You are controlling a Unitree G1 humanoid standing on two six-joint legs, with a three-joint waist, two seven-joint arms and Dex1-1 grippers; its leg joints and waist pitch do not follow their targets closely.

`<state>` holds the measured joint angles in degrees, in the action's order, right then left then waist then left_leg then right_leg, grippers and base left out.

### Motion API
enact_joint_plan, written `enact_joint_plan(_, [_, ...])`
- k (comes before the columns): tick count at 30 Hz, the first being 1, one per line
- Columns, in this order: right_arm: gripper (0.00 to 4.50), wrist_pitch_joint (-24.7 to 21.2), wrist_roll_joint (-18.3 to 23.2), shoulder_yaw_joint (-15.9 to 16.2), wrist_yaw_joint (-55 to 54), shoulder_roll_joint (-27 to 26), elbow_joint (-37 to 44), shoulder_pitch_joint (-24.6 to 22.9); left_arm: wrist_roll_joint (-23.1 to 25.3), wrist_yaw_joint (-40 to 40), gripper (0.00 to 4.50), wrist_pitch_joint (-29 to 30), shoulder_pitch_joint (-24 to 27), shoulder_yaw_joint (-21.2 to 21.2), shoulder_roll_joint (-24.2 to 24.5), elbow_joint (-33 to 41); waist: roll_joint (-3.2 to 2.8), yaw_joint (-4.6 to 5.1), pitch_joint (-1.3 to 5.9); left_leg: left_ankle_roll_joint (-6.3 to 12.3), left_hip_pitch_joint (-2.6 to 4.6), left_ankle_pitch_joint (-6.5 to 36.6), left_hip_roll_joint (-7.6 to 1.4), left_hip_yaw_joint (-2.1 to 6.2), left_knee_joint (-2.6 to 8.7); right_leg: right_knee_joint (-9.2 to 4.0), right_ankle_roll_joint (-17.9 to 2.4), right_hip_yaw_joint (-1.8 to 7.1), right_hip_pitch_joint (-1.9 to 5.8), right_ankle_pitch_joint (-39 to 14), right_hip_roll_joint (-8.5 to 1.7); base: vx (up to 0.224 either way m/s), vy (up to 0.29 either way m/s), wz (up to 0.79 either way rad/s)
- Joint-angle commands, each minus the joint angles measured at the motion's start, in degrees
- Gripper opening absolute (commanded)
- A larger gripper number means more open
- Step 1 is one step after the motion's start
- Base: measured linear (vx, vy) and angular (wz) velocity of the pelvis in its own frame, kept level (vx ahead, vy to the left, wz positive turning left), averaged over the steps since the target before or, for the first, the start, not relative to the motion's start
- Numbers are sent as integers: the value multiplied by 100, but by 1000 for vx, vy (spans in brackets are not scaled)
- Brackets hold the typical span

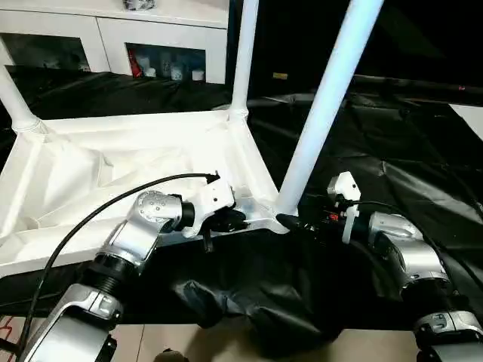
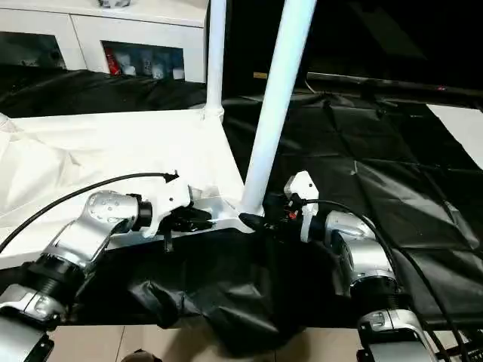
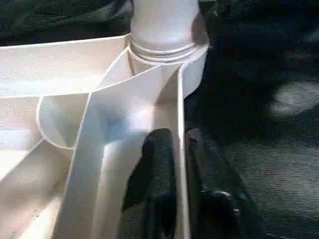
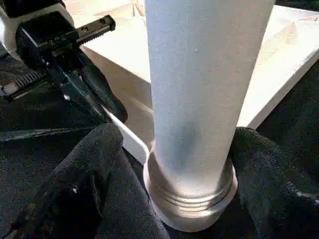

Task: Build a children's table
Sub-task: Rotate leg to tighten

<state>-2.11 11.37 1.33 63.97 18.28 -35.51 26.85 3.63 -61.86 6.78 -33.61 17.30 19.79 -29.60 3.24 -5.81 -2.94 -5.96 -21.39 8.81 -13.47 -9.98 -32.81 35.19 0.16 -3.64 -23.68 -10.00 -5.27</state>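
Presently the table top point(image 1: 113, 162) is seen lying upside down on black sheeting point(image 1: 392, 158), ribbed underside up, with three legs visible in corner sockets. The left gripper point(image 3: 179, 149) is closed tight on the thin rim wall point(image 3: 180, 114) of the top, one black finger inside the rim and one outside, just short of the near corner socket point(image 3: 192, 67). The right gripper point(image 4: 192, 164) is set wide around the base of the near leg point(image 1: 324, 105), a finger on each side of the tube directly above the socket collar point(image 4: 189, 191); the fingers appear to touch or nearly touch the tube, but firm clamping cannot be confirmed. The step in hand is judged to be the seating of this leg in its socket. For a sound result, the rim should be held down steadily by the left gripper so that the top is not dragged across the sheeting, and the leg should be kept in line with the socket axis while it is pressed or turned home. A low grasp next to the collar is favourable, since the long tube would otherwise be levered sideways. Seating should be checked against the collar rings.
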Motion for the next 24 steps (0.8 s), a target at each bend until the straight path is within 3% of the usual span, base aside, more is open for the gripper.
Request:
enact_joint_plan(1, [370, 30, -89, 163, 29, 13, 79, 28, 9, -23, 9, 217, -51, 14, 30, -114, 6, -6, 368, 109, 63, 1492, 37, -70, 365, -432, -1066, 173, 282, -1465, -208, 0, 0, 0])
enact_joint_plan(8, [370, 200, -321, 335, -83, -67, -149, 217, 36, -619, 9, 326, 54, 297, 321, 111, -14, 39, 382, 99, 67, 1452, 32, -64, 366, -398, -1175, 172, 286, -1229, -200, 0, 0, 0])
enact_joint_plan(14, [370, 181, -303, 402, -2, -139, -368, 392, -67, -748, 9, 260, 127, 265, 405, 305, 0, 32, 377, 112, 92, 1490, 21, -78, 360, -388, -1251, 180, 279, -1173, -205, 0, 0, 0])
enact_joint_plan(15, [342, 174, -297, 404, 28, -137, -384, 403, -85, -758, 0, 266, 133, 255, 420, 322, -4, 27, 379, 117, 92, 1475, 21, -79, 360, -385, -1252, 182, 279, -1158, -204, 0, 0, 0])
enact_joint_plan(18, [329, 132, -275, 432, 165, -110, -406, 420, -185, -905, 0, 319, 186, 250, 505, 455, 10, 23, 373, 104, 76, 1463, 26, -76, 368, -385, -1215, 178, 290, -1181, -203, 0, 0, 0])
enact_joint_plan(24, [256, 275, -403, 524, 191, -75, -634, 499, -208, -952, 0, 318, 243, 244, 567, 545, 10, 39, 378, 102, 77, 1455, 27, -77, 361, -378, -1219, 179, 286, -1208, -206, 0, 0, 0])
